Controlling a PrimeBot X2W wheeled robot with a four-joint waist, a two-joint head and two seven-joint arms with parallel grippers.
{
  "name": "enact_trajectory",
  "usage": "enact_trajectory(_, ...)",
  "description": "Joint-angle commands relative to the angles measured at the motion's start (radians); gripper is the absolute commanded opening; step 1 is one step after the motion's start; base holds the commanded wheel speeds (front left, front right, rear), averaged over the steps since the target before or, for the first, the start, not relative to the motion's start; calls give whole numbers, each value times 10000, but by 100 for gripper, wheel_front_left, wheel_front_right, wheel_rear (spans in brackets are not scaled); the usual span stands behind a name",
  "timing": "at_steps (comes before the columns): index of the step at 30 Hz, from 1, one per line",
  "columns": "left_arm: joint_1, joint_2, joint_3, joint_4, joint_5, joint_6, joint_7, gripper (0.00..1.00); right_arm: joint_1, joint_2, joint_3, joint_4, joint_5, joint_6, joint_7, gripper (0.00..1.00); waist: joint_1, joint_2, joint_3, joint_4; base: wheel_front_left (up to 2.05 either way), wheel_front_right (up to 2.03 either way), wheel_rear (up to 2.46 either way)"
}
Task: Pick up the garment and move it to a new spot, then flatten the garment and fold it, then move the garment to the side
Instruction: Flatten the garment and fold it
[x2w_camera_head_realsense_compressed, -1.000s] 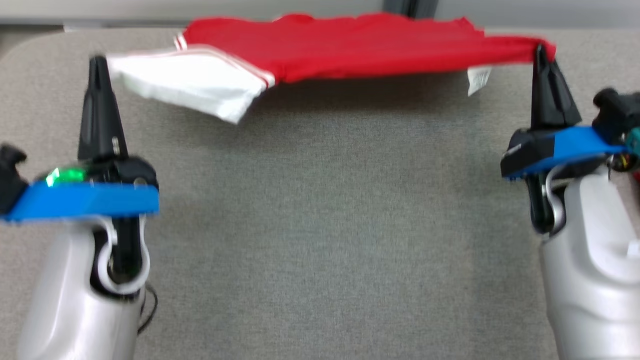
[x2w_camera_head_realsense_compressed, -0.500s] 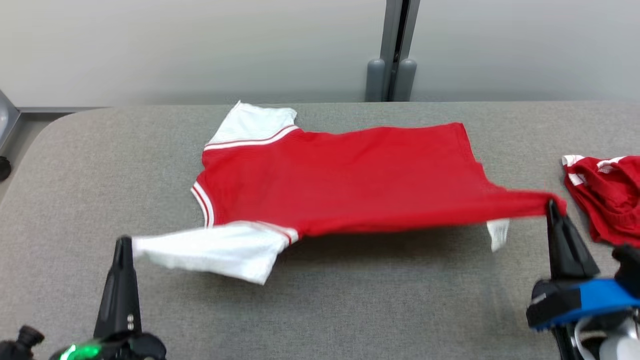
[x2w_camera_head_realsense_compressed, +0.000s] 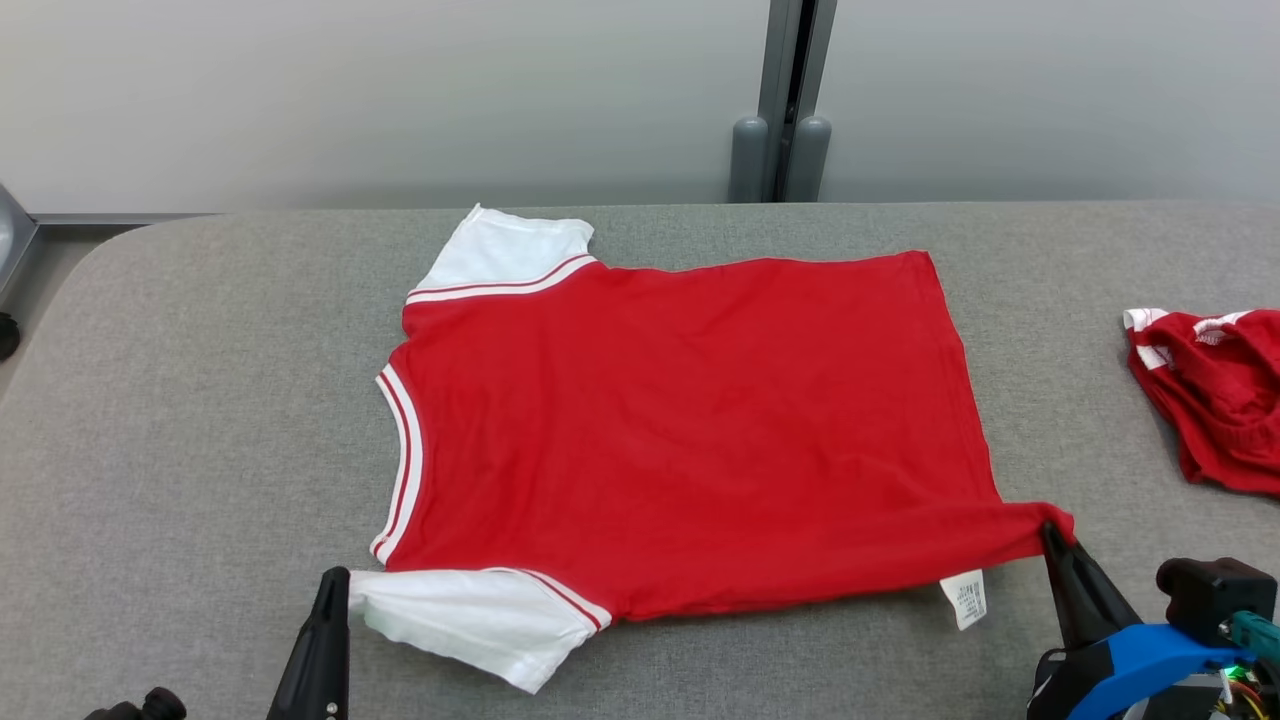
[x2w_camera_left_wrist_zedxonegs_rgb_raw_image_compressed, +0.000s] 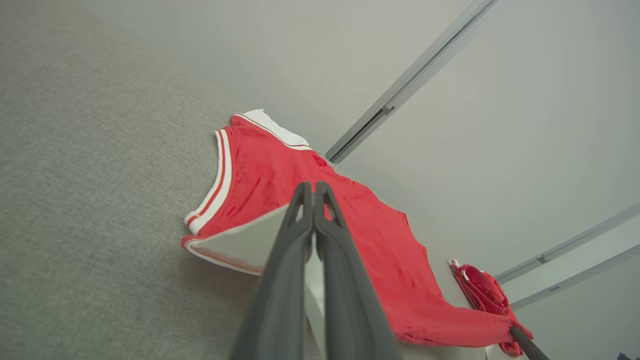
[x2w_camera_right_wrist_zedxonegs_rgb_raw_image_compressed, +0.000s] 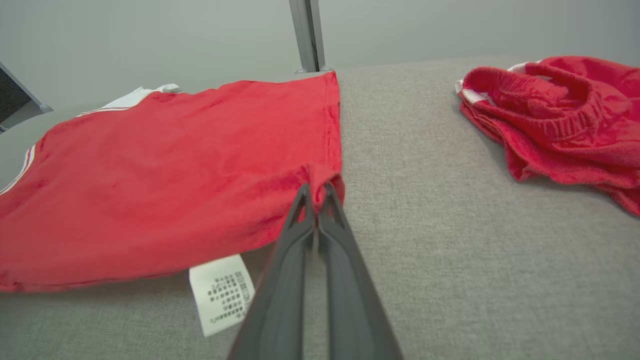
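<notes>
Down onto the grey surface (x2w_camera_head_realsense_compressed: 200, 400) the red garment (x2w_camera_head_realsense_compressed: 680, 430) has settled, spread flat mid-frame. At lower left, the left end effector (x2w_camera_head_realsense_compressed: 335, 583) points up-frame, clamped on the white sleeve (x2w_camera_head_realsense_compressed: 470, 620). At lower right, the right end effector (x2w_camera_head_realsense_compressed: 1050, 532) pinches the hem corner (x2w_camera_head_realsense_compressed: 1025, 522).

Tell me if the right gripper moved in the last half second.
Yes. The right gripper, pinching a corner of the shirt, pulled back toward the robot, away from the fixed grey post.
</notes>
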Motion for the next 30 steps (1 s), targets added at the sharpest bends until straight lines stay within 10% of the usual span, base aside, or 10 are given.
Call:
enact_trajectory(1,-228,18,-55,123,-13,-70,17,0,-149,-3,-6,100,-146,1,72,0,0,0,33,14,0,0,0)
enact_trajectory(30,-6377,-1378,-135,5556,72,-602,-615,0,-4401,-5,-646,3967,82,1,1211,0,0,0,1064,128,0,0,0)
